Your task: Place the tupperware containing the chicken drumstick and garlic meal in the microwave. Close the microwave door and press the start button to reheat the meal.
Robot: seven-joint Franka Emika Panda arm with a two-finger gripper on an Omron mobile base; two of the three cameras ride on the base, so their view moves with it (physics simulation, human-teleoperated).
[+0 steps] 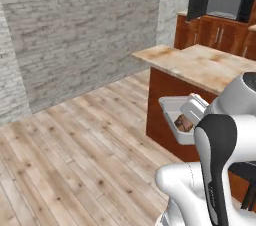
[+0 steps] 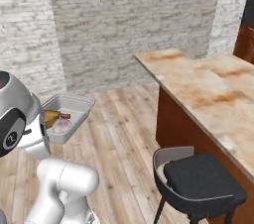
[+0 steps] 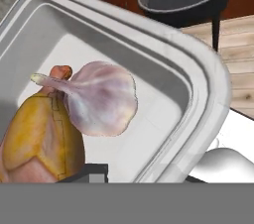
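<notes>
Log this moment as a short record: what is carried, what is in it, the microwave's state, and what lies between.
carried: tupperware, held up off the floor at the arm's end, clear of the counter
contents: chicken drumstick and garlic bulb, touching
gripper: shut on the tupperware's rim
microwave: far off, up among wooden cabinets, door swung open
in between: island counter, with a dark stool beside it
</notes>
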